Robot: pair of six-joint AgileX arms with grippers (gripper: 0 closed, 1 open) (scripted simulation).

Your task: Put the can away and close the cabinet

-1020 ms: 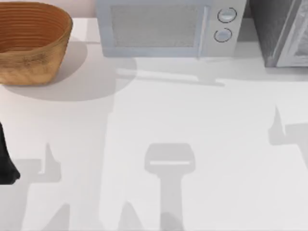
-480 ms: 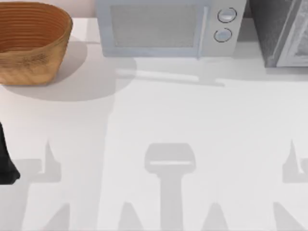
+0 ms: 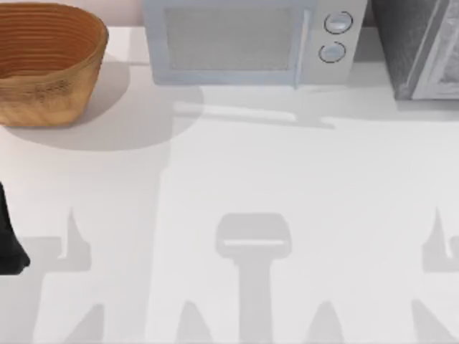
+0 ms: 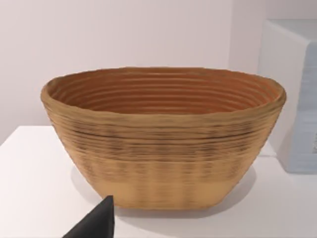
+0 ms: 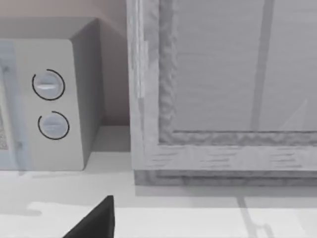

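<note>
A white table is seen bearing the cabinet, microwave and basket; jaw states cannot be told.

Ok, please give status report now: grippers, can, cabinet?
Left arm parked at table's left edge. Cabinet door looks shut, beside microwave. Basket far left. Nothing blocking.

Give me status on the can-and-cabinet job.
Looks finished or nearly so. Done: the cabinet door panel sits flush in its frame in the right wrist view, apparently closed. Whether the can is inside cannot be told. In hand: nothing visibly held. Left: nothing obvious. Microwave and basket stand along the table's back edge.
</note>
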